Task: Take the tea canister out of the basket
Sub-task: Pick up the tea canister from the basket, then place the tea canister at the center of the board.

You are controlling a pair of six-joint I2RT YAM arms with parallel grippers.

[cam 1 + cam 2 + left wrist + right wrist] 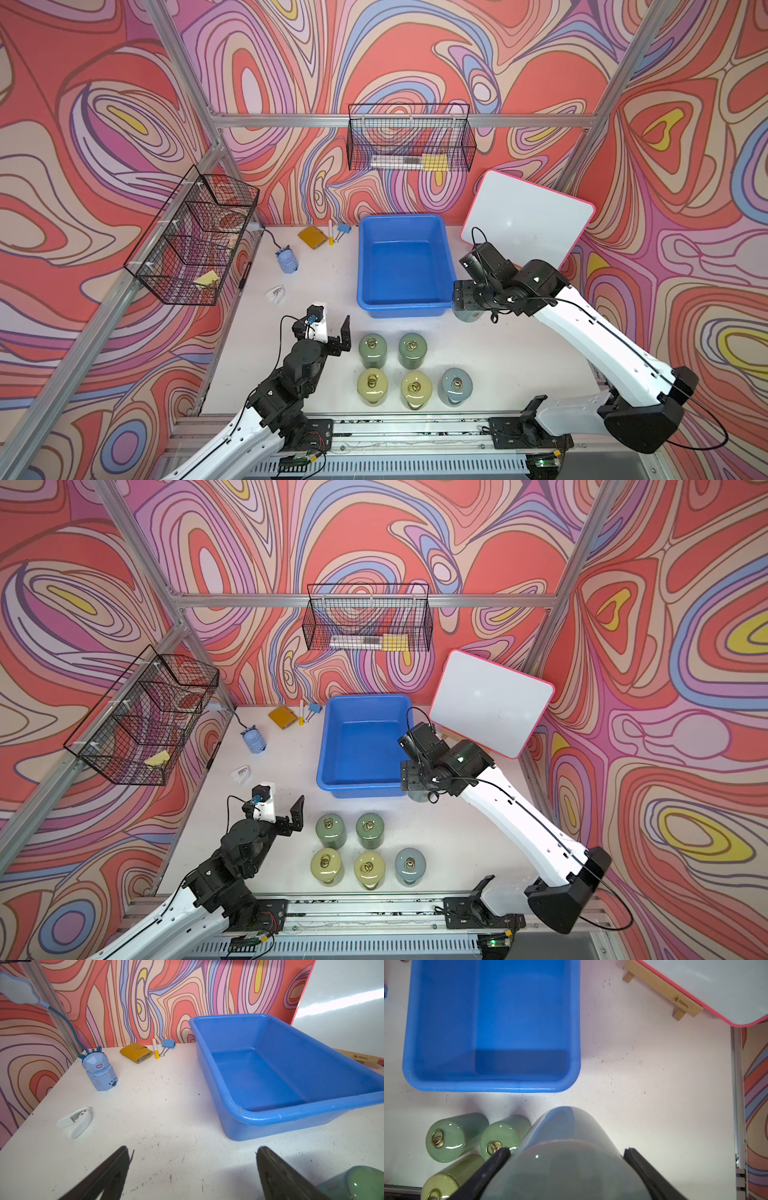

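Observation:
The bright-blue basket (405, 308) (361, 788) (291, 1114) (492, 1087) stands at the back middle of the table with nothing inside it. My right gripper (465, 301) (415, 781) (566, 1152) is shut on a grey-blue tea canister (468, 316) (419, 798) (566, 1142), upright and outside the basket at its near right corner. The canister is lifted clear of the table. My left gripper (332, 323) (286, 805) (192, 1151) is open and holds nothing, left of the basket's front.
Several more green, yellow and grey-blue canisters (411, 349) stand in rows in front of the basket. A pink-edged whiteboard (528, 220) leans at the back right. A yellow wallet (311, 237), blue toy lamp (287, 262) and white punch (276, 293) lie at the left.

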